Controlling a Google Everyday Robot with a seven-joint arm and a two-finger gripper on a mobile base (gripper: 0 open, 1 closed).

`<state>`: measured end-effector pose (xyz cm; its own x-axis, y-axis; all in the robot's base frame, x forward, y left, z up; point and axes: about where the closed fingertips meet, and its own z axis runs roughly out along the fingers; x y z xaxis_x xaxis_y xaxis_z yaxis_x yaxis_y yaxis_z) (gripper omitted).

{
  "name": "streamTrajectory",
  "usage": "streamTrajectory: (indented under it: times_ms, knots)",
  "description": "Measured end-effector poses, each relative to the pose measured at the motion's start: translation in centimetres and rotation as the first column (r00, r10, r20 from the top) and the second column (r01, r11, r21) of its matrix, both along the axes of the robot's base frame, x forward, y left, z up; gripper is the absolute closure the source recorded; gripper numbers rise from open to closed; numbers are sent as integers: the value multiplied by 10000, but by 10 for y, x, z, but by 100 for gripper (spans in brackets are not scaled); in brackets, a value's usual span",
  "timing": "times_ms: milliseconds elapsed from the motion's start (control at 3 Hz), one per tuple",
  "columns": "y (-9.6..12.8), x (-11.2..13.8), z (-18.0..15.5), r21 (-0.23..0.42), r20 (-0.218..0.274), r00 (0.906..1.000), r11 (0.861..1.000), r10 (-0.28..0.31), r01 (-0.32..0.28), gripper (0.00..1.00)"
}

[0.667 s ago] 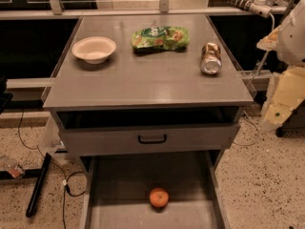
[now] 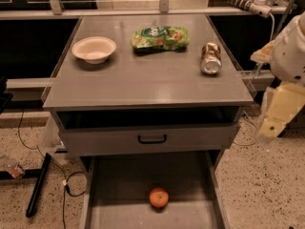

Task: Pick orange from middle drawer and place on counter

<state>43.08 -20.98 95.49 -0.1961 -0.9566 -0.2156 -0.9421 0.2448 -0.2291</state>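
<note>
The orange lies on the floor of the pulled-out middle drawer, near its front centre. The grey counter is the cabinet top above it. My gripper, a cream-coloured piece below the white arm, hangs at the right edge of the view. It is beside the counter's right front corner, outside the cabinet, well above and to the right of the orange. It holds nothing that I can see.
On the counter are a white bowl at back left, a green snack bag at back centre and a dented metal can at right. A closed drawer front with a black handle sits above the open drawer. Cables and a black leg lie on the floor at left.
</note>
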Motion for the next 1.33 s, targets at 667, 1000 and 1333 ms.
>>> streamTrajectory:
  times_ms: [667, 1000, 1333]
  knots:
    - [35, -34, -93, 1170, -54, 9912, 9845, 1325, -1310, 0]
    - [45, -47, -154, 2412, 269, 9858, 9559, 1658, -1674, 0]
    - [49, -42, -210, 3327, 480, 9898, 9322, 1341, -1424, 0]
